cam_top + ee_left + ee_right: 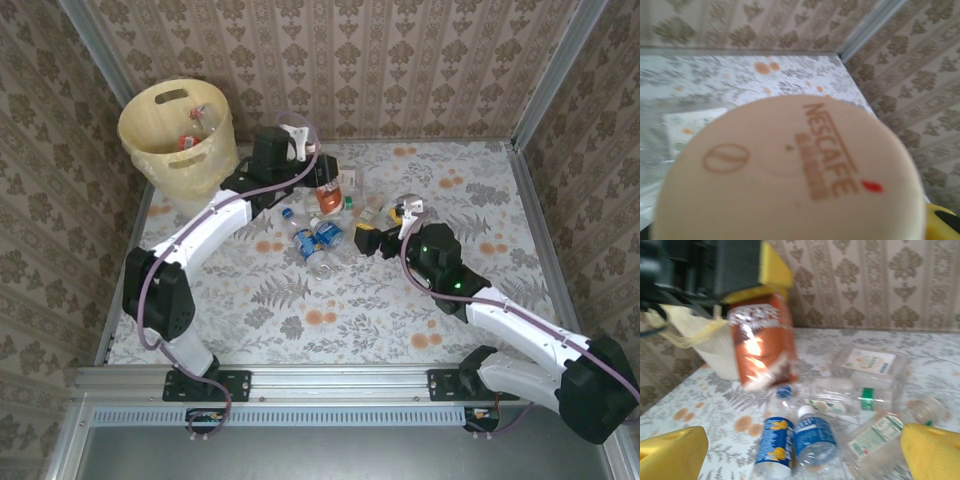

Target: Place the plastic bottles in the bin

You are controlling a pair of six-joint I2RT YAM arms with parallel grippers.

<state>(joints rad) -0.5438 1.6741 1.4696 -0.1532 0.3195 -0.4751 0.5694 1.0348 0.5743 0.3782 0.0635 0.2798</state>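
The worktop (330, 300) is covered with a pale cloth printed with grey ferns and orange flowers. A cluster of plastic bottles (326, 235) is seen lying on it toward the far middle, two blue-labelled bottles (774, 440) laid side by side among them. The bin (190, 165) is stood at its far left corner.

Damask wallpaper walls (400, 60), floral tbl cover (350, 310) (alu frame (330, 385))

You find the bin (160, 150) at the far left corner of the bench (350, 310). The plastic bottles (305, 243) lie together mid-bench, to its right.
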